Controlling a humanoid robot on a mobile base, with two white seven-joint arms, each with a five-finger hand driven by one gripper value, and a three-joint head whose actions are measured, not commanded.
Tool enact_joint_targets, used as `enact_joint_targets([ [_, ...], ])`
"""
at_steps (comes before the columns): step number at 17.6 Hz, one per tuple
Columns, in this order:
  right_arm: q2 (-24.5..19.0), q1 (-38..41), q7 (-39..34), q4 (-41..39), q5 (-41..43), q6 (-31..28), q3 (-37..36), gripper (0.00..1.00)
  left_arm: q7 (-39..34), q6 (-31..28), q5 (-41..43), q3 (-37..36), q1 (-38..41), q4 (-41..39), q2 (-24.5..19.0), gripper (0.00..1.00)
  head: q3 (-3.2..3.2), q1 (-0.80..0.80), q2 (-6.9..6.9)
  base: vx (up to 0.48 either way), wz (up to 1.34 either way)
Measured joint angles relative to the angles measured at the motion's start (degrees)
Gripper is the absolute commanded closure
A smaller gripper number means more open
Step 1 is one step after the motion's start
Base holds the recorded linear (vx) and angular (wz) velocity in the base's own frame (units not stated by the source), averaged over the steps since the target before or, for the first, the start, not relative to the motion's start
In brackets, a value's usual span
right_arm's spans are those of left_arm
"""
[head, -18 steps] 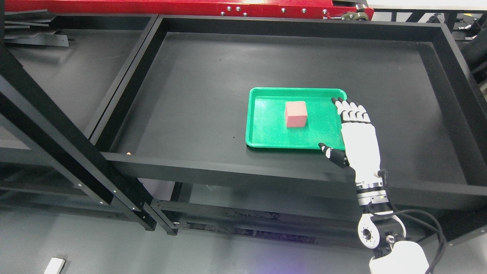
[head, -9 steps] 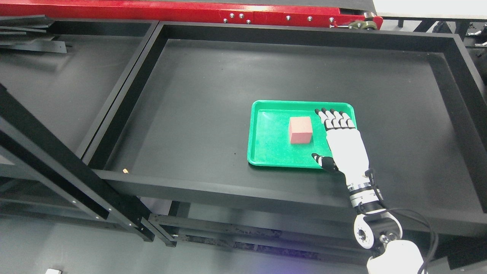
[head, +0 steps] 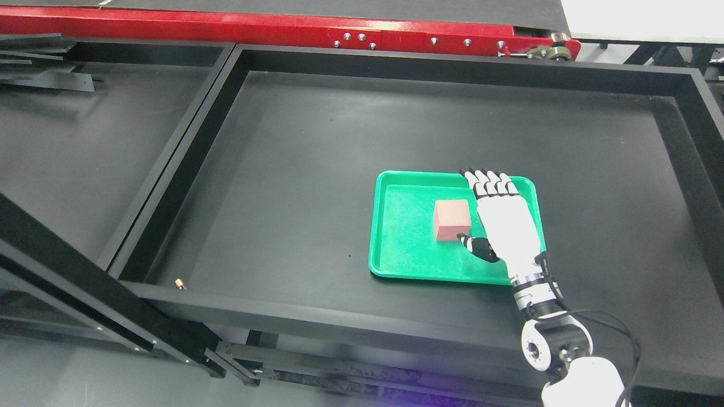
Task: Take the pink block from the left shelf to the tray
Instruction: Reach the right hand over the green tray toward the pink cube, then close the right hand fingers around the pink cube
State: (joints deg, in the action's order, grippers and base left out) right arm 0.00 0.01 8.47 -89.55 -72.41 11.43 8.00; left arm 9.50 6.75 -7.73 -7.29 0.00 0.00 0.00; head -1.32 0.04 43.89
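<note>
Pink block [head: 452, 219]: seen resting inside the green tray [head: 407, 260], near its middle | Tray: set on the black shelf [head: 283, 186] | Right hand [head: 503, 223]: held flat over the tray's right side, fingers [head: 489, 182] extended and spread, nothing grasped, thumb tip just beside the block's lower right corner

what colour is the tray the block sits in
Green; the tray shows clearly in the head view, the only one.
</note>
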Motion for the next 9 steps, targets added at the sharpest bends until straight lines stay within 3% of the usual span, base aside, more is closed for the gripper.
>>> enact_joint_targets([
  [4,0.0,0.0,-6.7,1.0,0.4,-0.1,0.3,0.01,0.0,0.0,0.0,0.0,0.0,0.0,0.0,0.00,0.00,0.00,0.00,0.095,0.00],
  [9,0.0,0.0,-9.0,1.7,2.5,-0.2,0.4,0.01,0.0,0.0,0.0,0.0,0.0,0.0,0.0,0.00,0.00,0.00,0.00,0.061,0.00],
])
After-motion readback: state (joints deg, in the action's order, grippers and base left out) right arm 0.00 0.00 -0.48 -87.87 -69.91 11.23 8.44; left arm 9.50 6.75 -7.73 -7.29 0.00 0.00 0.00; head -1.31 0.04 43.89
